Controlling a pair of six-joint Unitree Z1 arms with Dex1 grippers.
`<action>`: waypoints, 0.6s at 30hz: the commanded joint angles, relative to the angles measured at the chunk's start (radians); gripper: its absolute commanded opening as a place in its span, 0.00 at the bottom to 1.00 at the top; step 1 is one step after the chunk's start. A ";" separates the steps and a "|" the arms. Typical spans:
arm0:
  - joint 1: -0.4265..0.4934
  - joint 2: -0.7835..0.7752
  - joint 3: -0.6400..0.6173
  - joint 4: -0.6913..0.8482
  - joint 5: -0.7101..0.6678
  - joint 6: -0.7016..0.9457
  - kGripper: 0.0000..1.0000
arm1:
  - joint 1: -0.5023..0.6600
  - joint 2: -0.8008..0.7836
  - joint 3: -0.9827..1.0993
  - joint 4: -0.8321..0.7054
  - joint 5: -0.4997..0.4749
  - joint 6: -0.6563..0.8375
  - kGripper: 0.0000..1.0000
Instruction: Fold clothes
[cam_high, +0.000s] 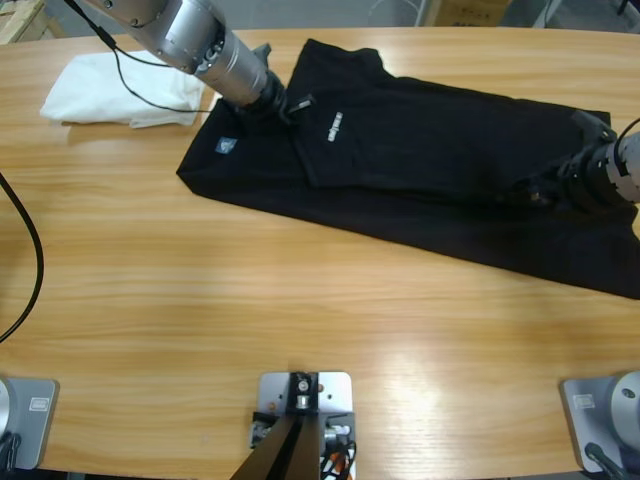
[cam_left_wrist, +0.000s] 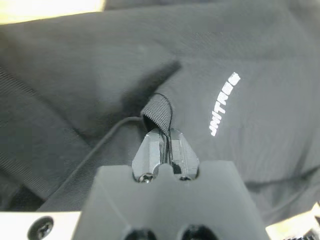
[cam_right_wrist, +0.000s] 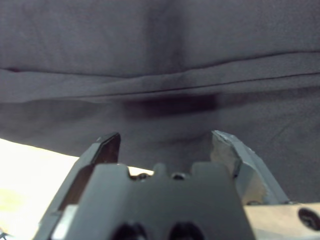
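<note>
Across the long wooden table (cam_high: 300, 300) we are looking down on a black polo shirt (cam_high: 430, 190) that is lying spread from the upper middle toward the right edge, its white chest lettering (cam_high: 333, 127) and small blue neck label (cam_high: 226, 146) both showing. Part of the shirt is folded over itself, forming a second layer on top of the body. We are seeing our left gripper (cam_left_wrist: 166, 142) reaching in from the upper left; its jaws are pressed together, pinching a ribbed fabric edge (cam_left_wrist: 157, 109) of the shirt, just beside the lettering. Our right gripper (cam_right_wrist: 165, 142) is coming in from the right edge and is resting at the far end of the shirt; its jaws are standing spread apart over the dark cloth, with nothing between them. A white folded garment (cam_high: 125, 88) is lying at the upper left of the table, just beyond the left arm and apart from the shirt. A black cable (cam_high: 30, 250) is curving along the left edge.
</note>
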 joint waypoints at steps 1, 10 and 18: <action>-0.026 -0.033 -0.008 0.096 0.121 -0.196 0.00 | -0.007 0.031 0.033 -0.012 0.022 -0.007 0.71; -0.079 -0.098 -0.058 0.177 0.133 -0.380 0.00 | -0.007 0.037 0.057 -0.035 0.029 -0.003 0.71; -0.095 -0.122 -0.118 0.317 0.150 -0.471 0.00 | -0.007 0.044 0.076 -0.061 0.038 -0.001 0.71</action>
